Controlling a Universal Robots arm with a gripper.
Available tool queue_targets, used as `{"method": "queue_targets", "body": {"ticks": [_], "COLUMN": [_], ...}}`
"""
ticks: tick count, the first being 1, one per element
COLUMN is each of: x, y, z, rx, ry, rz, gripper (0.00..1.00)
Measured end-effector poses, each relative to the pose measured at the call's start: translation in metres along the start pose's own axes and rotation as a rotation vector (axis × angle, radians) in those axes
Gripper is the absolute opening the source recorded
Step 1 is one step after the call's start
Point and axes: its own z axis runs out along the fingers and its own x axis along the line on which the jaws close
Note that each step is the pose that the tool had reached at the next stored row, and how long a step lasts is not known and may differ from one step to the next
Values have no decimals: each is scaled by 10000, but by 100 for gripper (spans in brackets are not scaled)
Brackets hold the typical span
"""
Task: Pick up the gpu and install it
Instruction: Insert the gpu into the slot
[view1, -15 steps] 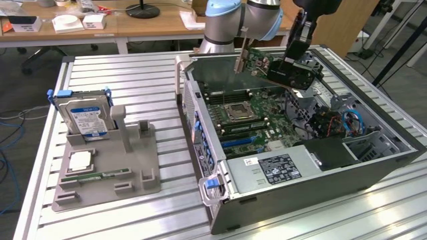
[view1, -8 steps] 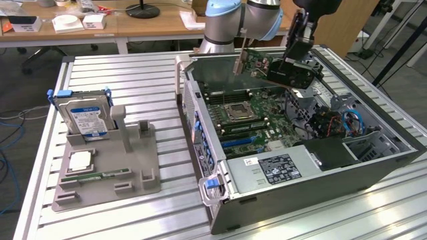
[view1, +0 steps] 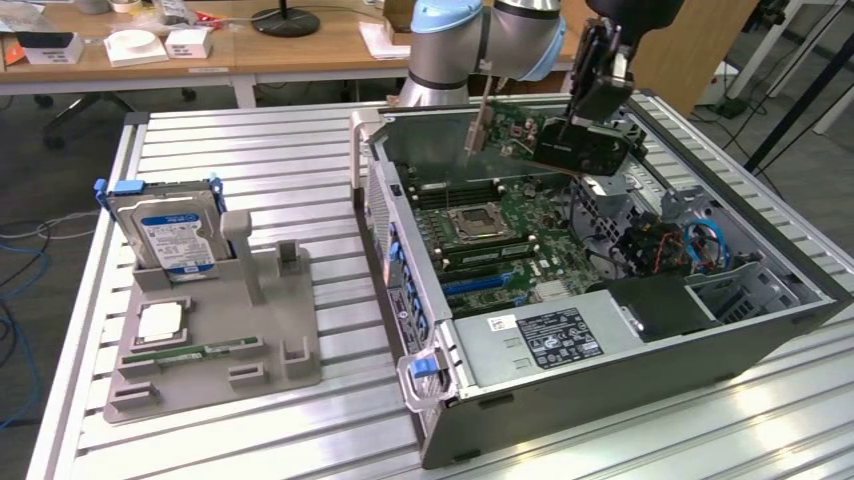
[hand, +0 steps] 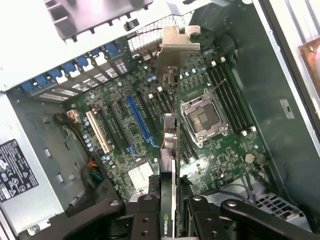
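gripper (hand: 171, 212) jaws are clamped on the gpu (hand: 172, 145), pinching the card edge-on at its black shroud end, so the green board runs away from the wrist with the silver end bracket (hand: 178, 42) at the far tip. in the exterior view the gripper (view1: 591, 135) holds the gpu (view1: 514, 120) in the air over the open computer case (view1: 641, 380), at the end nearest the arm's base, above the rim and apart from the motherboard (view1: 494, 250). seen from the wrist, the card hangs over the expansion slots between the long blue slot (hand: 139, 120) and the empty cpu socket (hand: 205, 117), bracket towards the slotted rear wall; which slot it lines up with cannot be told. to do this step well, the card's lower edge should sit parallel to its slot and square to the board, the bracket clear of the case wall, and the grip firm enough that the card cannot swivel. well apart on the exterior view's left, a hard drive (view1: 167, 230) stands in a grey fixture (view1: 287, 330) beside a flat memory stick (view1: 200, 352).
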Motion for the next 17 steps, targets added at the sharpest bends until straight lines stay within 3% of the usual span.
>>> {"method": "queue_targets", "body": {"ticks": [17], "x": [-1], "y": [-2], "z": [2], "rx": [-58], "ry": [79], "rz": [-1856], "gripper": [26]}}
